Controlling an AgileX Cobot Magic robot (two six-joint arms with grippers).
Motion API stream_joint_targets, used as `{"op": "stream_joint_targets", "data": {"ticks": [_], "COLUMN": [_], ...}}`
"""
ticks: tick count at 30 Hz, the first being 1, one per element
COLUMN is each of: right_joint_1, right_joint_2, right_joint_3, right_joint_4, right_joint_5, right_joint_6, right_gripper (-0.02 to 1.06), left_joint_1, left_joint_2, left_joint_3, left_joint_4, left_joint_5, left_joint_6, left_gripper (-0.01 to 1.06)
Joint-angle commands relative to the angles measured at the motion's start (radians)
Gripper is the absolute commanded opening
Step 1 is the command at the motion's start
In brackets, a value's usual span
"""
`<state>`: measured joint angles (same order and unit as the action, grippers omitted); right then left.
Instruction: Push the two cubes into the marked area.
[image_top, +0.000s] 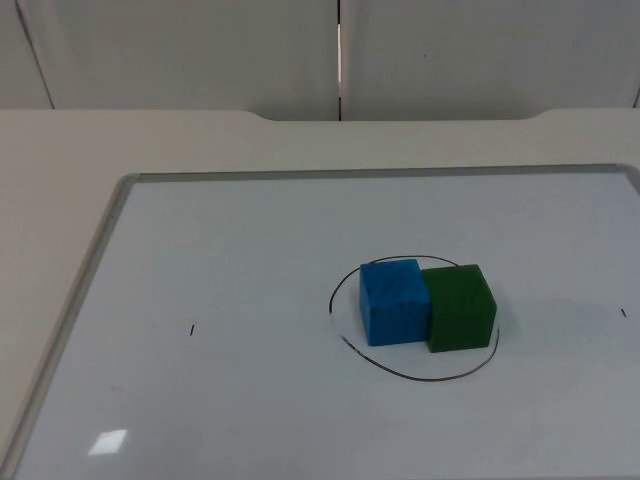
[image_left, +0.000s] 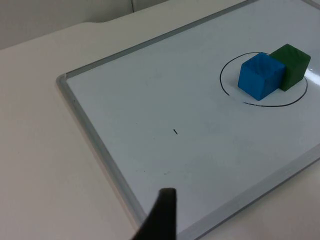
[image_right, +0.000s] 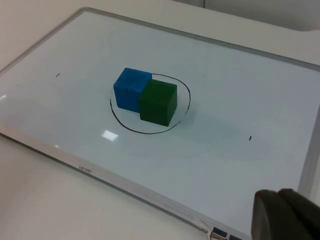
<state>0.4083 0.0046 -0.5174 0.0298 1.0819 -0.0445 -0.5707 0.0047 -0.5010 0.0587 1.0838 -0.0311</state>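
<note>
— Inside the hand-drawn black oval (image_top: 413, 318) on the flat white metal-framed whiteboard (image_top: 250, 400), the bright blue foam-like cube (image_top: 394, 301) and the dark green ribbed cube (image_top: 459, 306) sit side by side, faces touching. Why would they lie like that?

— It fits the task: each block looks to have been pushed in from its own side until the two met. The blue one stands on the left-arm side, the green one on the right-arm side. In the right wrist view the blue cube's (image_right: 132, 89) far corner rests on or just over the line (hard to say which), while the green cube (image_right: 158, 102) lies within it.

— And the grippers?

— The left gripper's black fingertip (image_left: 161, 217) hangs above the board's near frame, well apart from the blue cube (image_left: 260, 75) and the green cube (image_left: 291, 65). The right gripper's dark fingertips sit over the opposite corner of the board, equally far from the blocks. Both arms appear to be waiting clear of the oval, so nothing gets nudged out.

— Open or closed?

— One cannot tell for the left, where a single fingertip shows; the right shows two, close together. Neither touches anything.

— So the job?

— By the look of it, essentially done, save perhaps that blue corner.
</note>
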Motion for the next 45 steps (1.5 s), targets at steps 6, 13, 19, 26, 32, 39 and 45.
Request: {"op": "stream_joint_targets", "data": {"ticks": [6,13,19,26,32,39,45], "right_joint_1": [-0.004,-0.004,-0.004,-0.004,-0.004,-0.004,-0.004], "right_joint_2": [-0.005,-0.005,-0.005,-0.005,-0.005,-0.005,-0.005], "right_joint_3": [0.001,0.001,0.001,0.001,0.001,0.001,0.001], "right_joint_4": [-0.003,-0.003,-0.003,-0.003,-0.003,-0.003,-0.003], "right_joint_5": [-0.004,-0.004,-0.004,-0.002,-0.002,-0.002,-0.002], "right_joint_6": [0.004,0.004,0.004,0.004,0.004,0.004,0.004], "right_gripper": [0.0,0.0,0.33,0.71,0.72,0.72,0.96], "left_joint_1": [0.003,0.003,0.003,0.003,0.003,0.003,0.003], "left_joint_2": [-0.005,-0.005,-0.005,-0.005,-0.005,-0.005,-0.005], "left_joint_3": [0.005,0.005,0.005,0.005,0.005,0.005,0.005], "left_joint_4": [-0.003,-0.003,-0.003,-0.003,-0.003,-0.003,-0.003], "left_joint_5": [-0.007,-0.007,-0.007,-0.007,-0.007,-0.007,-0.007], "left_joint_6": [-0.001,-0.001,-0.001,-0.001,-0.001,-0.001,-0.001], "left_gripper": [1.05,1.05,1.05,1.05,1.05,1.05,1.05]}}
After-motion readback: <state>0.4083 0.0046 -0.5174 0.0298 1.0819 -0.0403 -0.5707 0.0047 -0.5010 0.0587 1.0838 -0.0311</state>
